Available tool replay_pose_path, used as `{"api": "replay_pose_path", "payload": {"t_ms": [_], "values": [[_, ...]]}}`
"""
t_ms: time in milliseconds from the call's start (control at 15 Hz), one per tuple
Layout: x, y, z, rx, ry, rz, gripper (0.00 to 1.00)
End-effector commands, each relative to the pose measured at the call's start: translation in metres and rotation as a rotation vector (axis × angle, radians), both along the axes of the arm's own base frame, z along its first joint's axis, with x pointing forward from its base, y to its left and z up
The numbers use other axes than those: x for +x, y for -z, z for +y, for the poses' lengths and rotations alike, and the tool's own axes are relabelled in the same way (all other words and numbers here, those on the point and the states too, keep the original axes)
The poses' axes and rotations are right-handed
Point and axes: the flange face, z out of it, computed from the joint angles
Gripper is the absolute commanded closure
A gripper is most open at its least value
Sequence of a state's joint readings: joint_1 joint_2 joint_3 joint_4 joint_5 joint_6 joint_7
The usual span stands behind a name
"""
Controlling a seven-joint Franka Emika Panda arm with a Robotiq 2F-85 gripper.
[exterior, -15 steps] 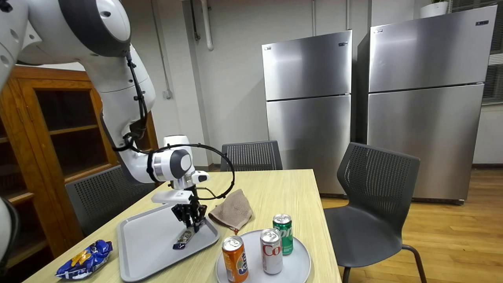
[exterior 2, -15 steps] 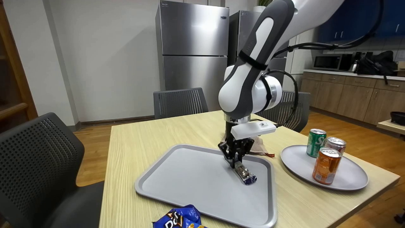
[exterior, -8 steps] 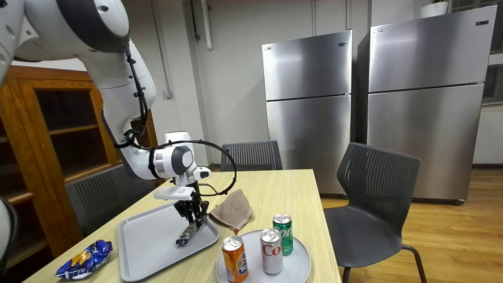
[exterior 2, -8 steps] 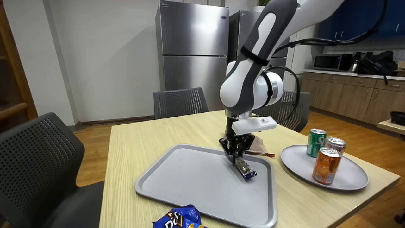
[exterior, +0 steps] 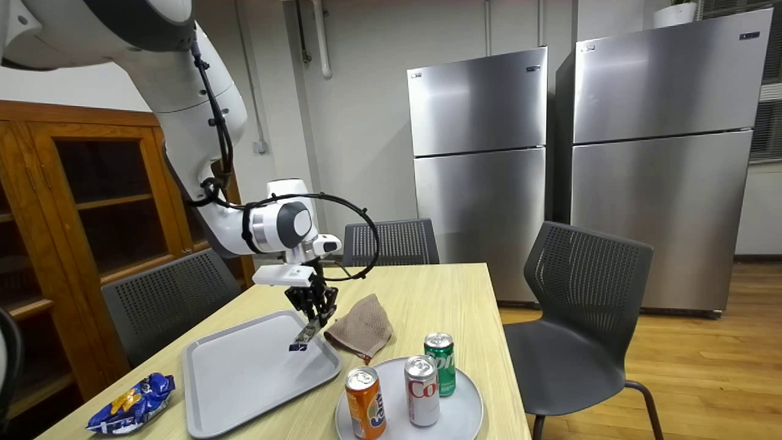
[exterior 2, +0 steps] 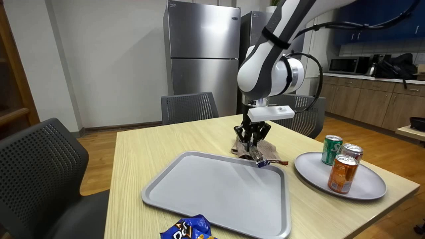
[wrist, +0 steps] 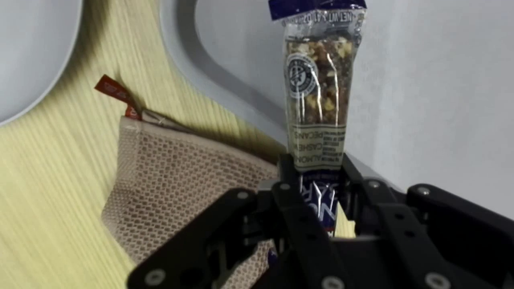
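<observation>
My gripper [wrist: 317, 166] pinches a nut bar [wrist: 321, 108] near one end; its clear wrapper [wrist: 323, 28], navy at both ends, shows brown-and-tan chunks [wrist: 331, 96].

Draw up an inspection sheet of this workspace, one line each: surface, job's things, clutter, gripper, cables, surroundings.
Surface: pale wood table bearing a gray tray and a round plate.
Job's things: wrapped nut bar held over the tray's edge, apparently raised off it.
Clutter: blue chip bag and brown cloth beside the tray; orange can, silver can and green can upright on the plate.
Gripper: closed on the nut bar near one end.
Cables: black cable strapped to the arm, looping outward; no snag seen.
Surroundings: steel fridges, dark chairs, a wooden cabinet.
</observation>
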State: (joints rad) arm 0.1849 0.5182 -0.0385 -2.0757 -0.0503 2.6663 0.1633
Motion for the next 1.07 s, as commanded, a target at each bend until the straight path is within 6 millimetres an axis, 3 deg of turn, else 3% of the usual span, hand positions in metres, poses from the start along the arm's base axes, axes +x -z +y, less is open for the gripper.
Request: {"api": "replay_pose_path", "payload": {"t_ms": [0,600,1000], "values": [[0.013,-0.025,-0.026,0.002,0.064,-0.018,0.93],[0.041,-0.027,-0.123,-0.033,0.29,-0.038,0.93],[0.045,-0.012,-0.158,-0.005,0.467,-0.019,0.93]]}}
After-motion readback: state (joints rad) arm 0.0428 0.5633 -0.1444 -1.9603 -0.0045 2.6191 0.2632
